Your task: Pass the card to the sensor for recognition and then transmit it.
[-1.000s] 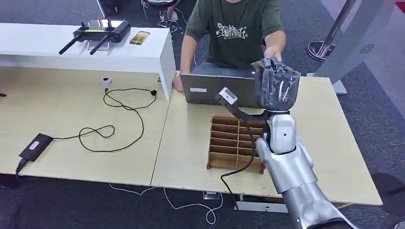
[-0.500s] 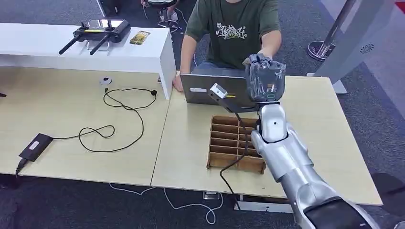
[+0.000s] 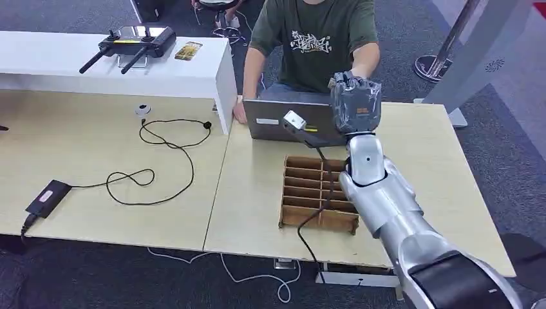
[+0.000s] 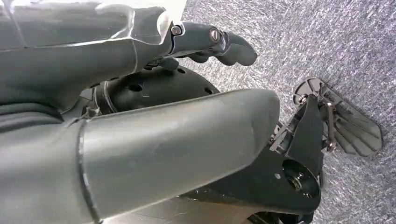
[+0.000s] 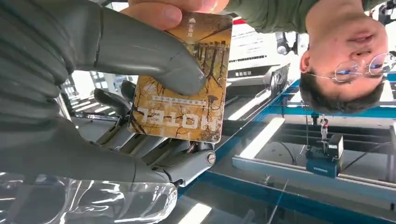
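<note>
Handover under way at the desk (image 3: 96,167): I judge this the transmit step, though I cannot tell whether the sensor read is done. Near me sits the wooden divider tray (image 3: 320,193); above and beyond it my right hand (image 3: 355,103) is raised toward the person (image 3: 315,38) at the far side, behind the laptop (image 3: 283,119). The thumb pins the hotel card (image 5: 184,88) against the fingers (image 5: 149,144), while the person's fingers (image 5: 159,13) already pinch its far edge. Next I must ease the thumb off without tugging. My left hand (image 4: 140,93) hangs toward the floor, open, holding nothing.
</note>
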